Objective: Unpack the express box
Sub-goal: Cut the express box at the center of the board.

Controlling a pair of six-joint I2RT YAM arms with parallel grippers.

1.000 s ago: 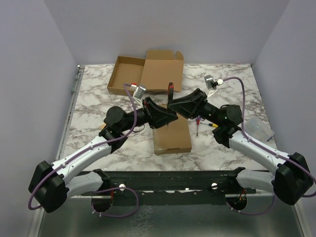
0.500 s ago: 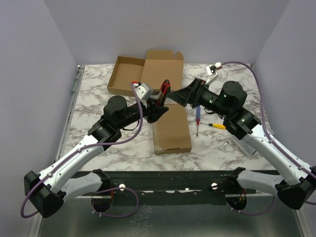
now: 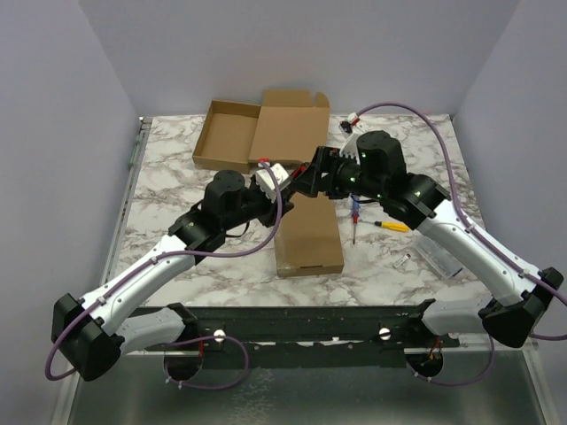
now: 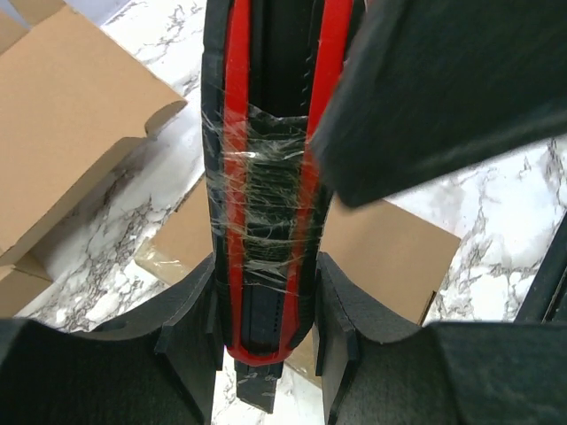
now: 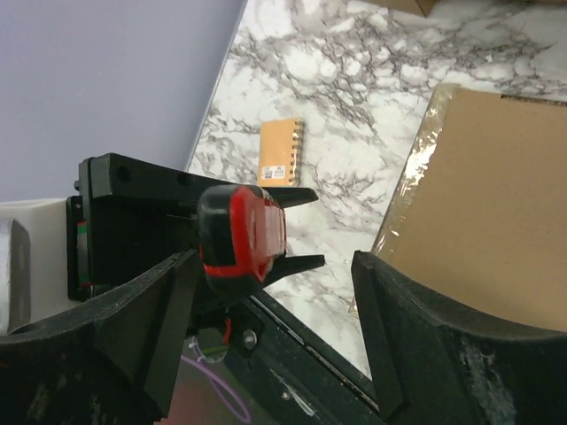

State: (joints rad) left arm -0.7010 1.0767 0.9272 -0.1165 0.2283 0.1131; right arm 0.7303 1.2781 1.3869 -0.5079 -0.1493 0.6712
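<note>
The express box (image 3: 308, 235), a closed brown carton with clear tape, lies flat at the table's middle. My left gripper (image 3: 291, 184) is above its far end, shut on a red-and-black utility knife (image 4: 270, 177) wrapped in clear film. In the left wrist view the left gripper (image 4: 266, 319) clamps the knife near one end, and a dark tip sticks out past my fingers. My right gripper (image 5: 275, 301) stands open. The knife's other end (image 5: 244, 235) is between its jaws, close to the left finger. In the top view the right gripper (image 3: 312, 173) meets the left one.
An open, empty carton (image 3: 257, 133) lies at the back. Right of the box are a red-and-blue screwdriver (image 3: 354, 212), a yellow-handled tool (image 3: 390, 226), a small metal part (image 3: 403, 259) and a clear bag (image 3: 438, 257). A small orange ribbed piece (image 5: 281, 152) lies near the left wall.
My right gripper has opened wide and its arm has swung back and left. The left gripper still holds the knife and has shifted slightly left and back.
</note>
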